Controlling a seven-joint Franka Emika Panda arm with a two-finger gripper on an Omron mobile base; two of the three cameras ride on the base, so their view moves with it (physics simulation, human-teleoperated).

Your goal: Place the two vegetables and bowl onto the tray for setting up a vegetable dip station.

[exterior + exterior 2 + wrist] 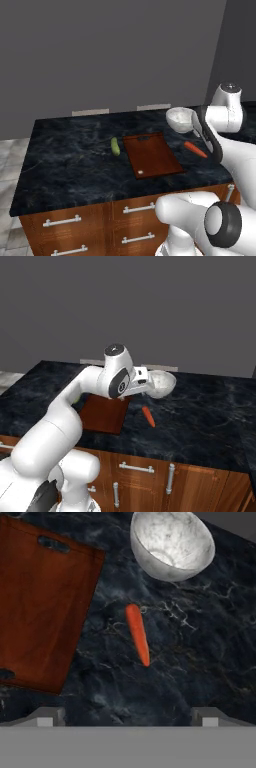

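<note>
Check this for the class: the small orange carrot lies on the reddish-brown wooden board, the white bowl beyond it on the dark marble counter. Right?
Not quite. The small orange carrot lies on the dark marble counter, beside the reddish-brown wooden board, not on it; the hand view shows this. The white bowl is indeed on the counter beyond it.

We see the reddish-brown tray [152,155] lying flat and bare on the dark counter. The green cucumber [115,146] lies just off its left edge; the orange carrot [137,633] lies off its right. The white bowl [171,543] stands upright beyond the carrot.
</note>
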